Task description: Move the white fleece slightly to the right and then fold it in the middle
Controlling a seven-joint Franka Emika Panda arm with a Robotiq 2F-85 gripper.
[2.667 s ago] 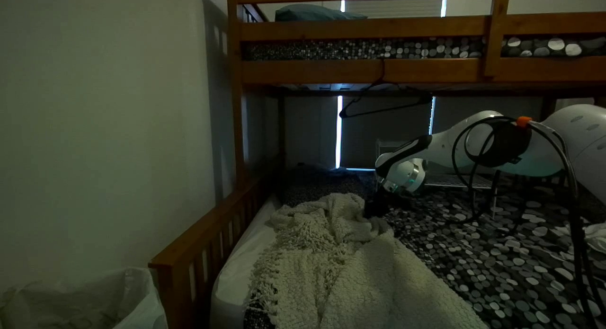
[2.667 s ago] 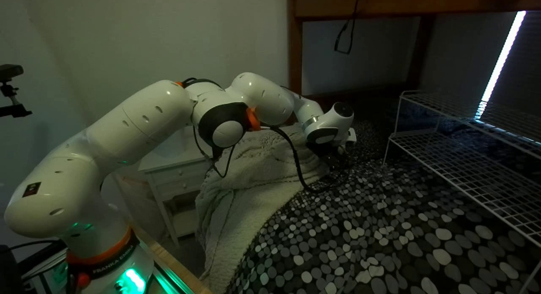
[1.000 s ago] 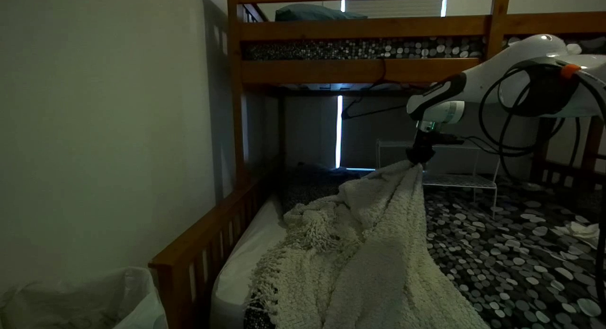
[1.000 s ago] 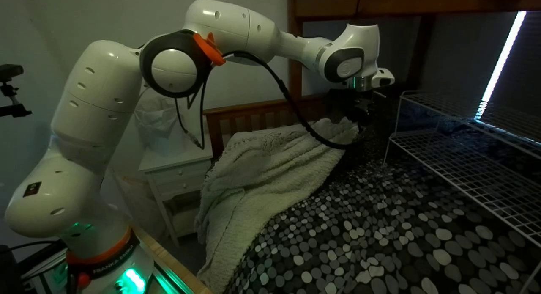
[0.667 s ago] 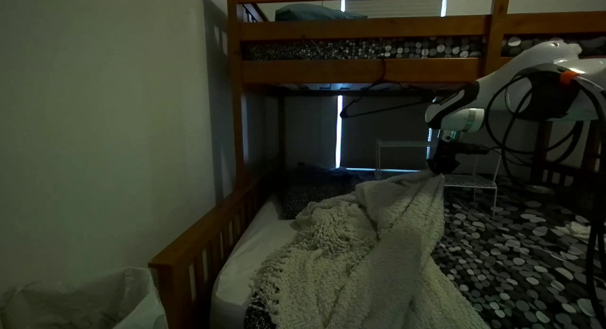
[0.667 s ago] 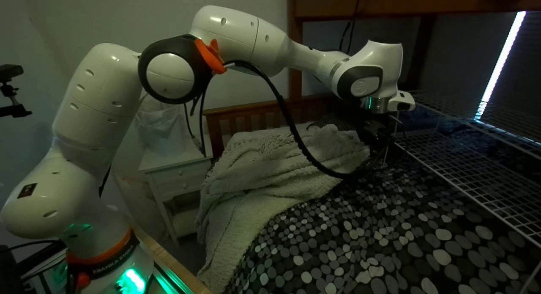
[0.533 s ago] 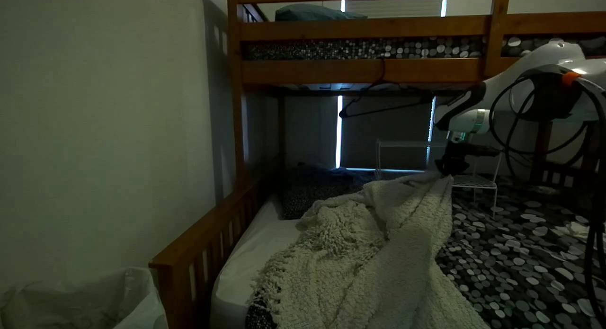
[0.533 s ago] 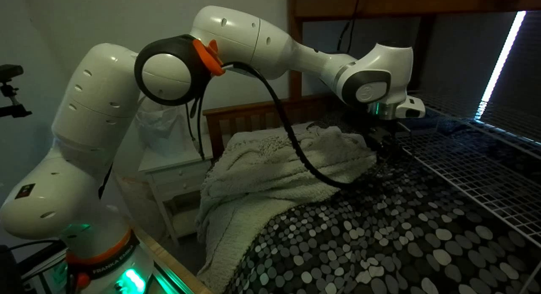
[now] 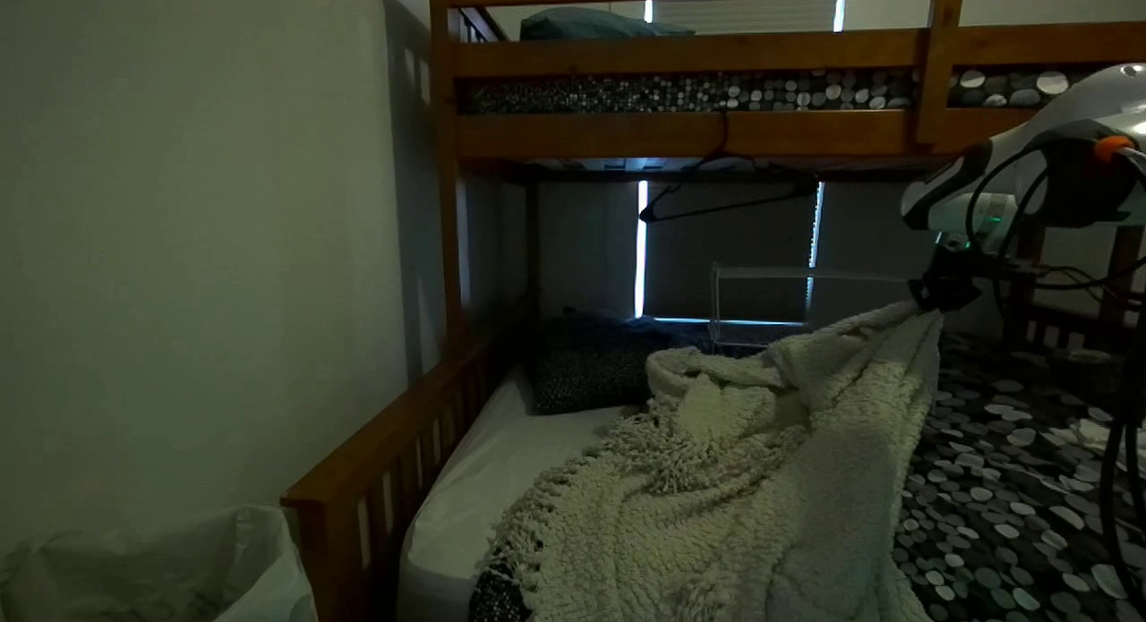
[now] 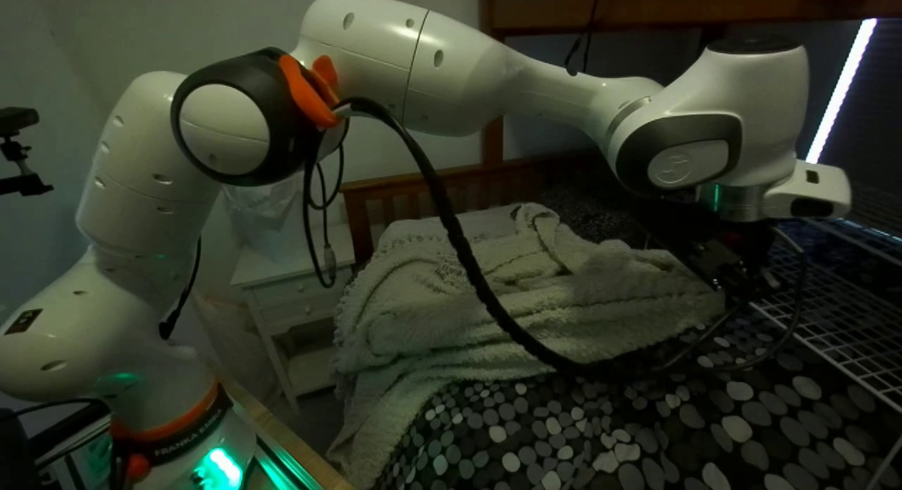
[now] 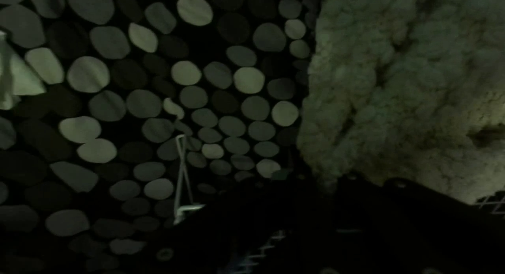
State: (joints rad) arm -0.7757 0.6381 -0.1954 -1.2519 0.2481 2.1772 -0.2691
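Observation:
The white fleece [image 9: 743, 506] is a rumpled, nubbly cream blanket on the lower bunk, with fringe along its left side. It also shows in an exterior view [image 10: 416, 321] beneath the arm's cable. My gripper [image 9: 927, 307] is shut on a gathered edge of it and holds that edge up, so the cloth slopes down to the bed. In the wrist view the dark fingertips [image 11: 325, 181] pinch the fleece [image 11: 406, 81], which hangs on the right side. The fingers are very dark there. The fleece's near end runs out of view.
A white wire rack [image 10: 838, 299] stands close beside the gripper. The upper bunk's rail [image 9: 680, 135] and a hanger [image 9: 730, 212] hang above. A wooden end rail [image 9: 385, 452], the white sheet [image 9: 501, 479], a dark pillow [image 9: 582, 371] and the speckled bedspread [image 9: 994, 515] surround the fleece.
The gripper lifted the fleece's edge from the bed, then moved right toward the rack, dipping and rising slightly. The fleece was dragged along, and more white sheet and pillow show at left.

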